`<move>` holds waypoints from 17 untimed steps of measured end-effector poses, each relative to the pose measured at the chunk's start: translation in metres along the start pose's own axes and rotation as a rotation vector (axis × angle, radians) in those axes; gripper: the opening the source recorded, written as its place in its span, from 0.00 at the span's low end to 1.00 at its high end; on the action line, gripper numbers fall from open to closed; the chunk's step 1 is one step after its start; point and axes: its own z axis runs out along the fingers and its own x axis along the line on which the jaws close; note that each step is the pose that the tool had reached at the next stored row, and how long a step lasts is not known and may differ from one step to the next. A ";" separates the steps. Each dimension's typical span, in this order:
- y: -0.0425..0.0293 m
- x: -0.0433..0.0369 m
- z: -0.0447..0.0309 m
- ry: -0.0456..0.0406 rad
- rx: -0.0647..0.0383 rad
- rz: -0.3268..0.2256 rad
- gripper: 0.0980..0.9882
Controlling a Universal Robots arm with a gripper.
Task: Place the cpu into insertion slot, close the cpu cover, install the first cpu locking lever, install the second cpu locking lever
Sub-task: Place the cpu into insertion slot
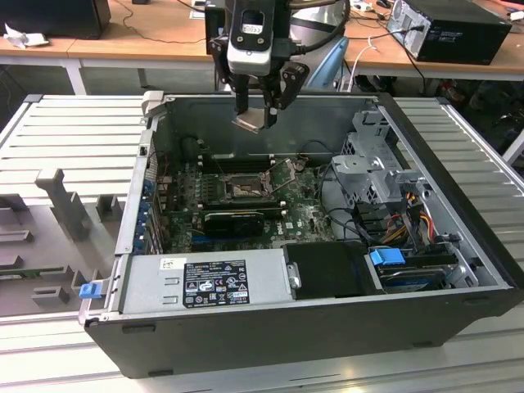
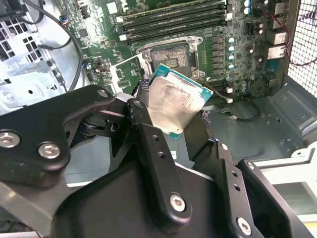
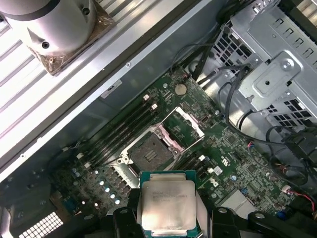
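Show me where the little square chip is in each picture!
Exterior view: the cpu hangs in the claw, high above the insertion slot inside the open computer case.
Second wrist view: the cpu sits tilted in the claw, the insertion slot just behind it.
First wrist view: the cpu faces the camera, the insertion slot beyond it.
Shared landmark: the empty insertion slot.

Silvery-grey cpu [image 3: 167, 206] edged in green; green motherboard [image 3: 233, 148]; dark insertion slot [image 3: 148, 153], silvery edging.
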 end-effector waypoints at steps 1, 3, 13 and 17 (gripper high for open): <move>0.0000 0.0000 0.0000 -0.0007 0.000 0.007 0.48; 0.0000 0.0000 0.0000 -0.0024 -0.001 0.027 0.48; -0.0001 0.0000 0.0009 -0.0149 -0.003 0.167 0.48; -0.0001 0.0000 0.0011 -0.0213 -0.005 0.238 0.48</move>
